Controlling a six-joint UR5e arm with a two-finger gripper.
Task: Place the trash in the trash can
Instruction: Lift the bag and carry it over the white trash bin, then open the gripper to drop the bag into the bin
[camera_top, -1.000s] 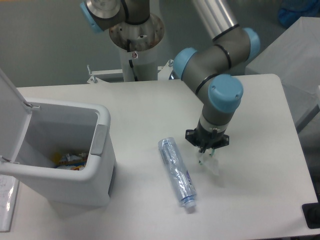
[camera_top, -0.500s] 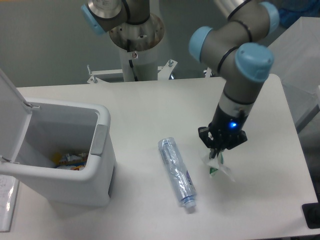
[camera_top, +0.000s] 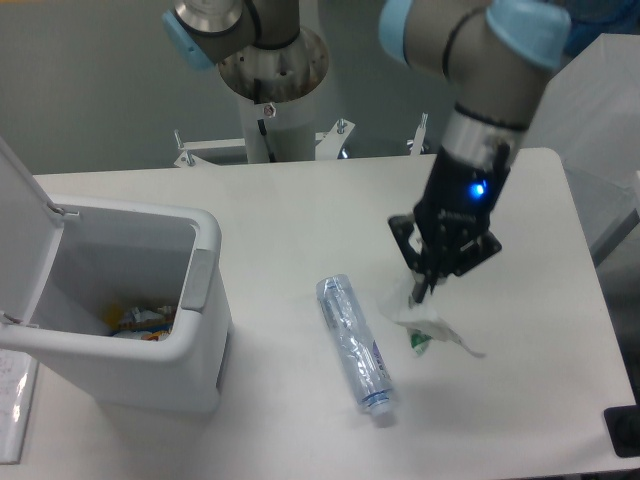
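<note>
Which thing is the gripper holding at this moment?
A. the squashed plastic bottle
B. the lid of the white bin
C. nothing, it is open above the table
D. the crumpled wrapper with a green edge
D: the gripper pinches the crumpled wrapper, which hangs under it, while the bottle lies on the table.

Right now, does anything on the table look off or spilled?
Nothing spilled. The gripper holds the crumpled wrapper by its top edge, hanging loosely. The squashed bottle lies flat on the table, and the trash can stands lid-open.
</note>
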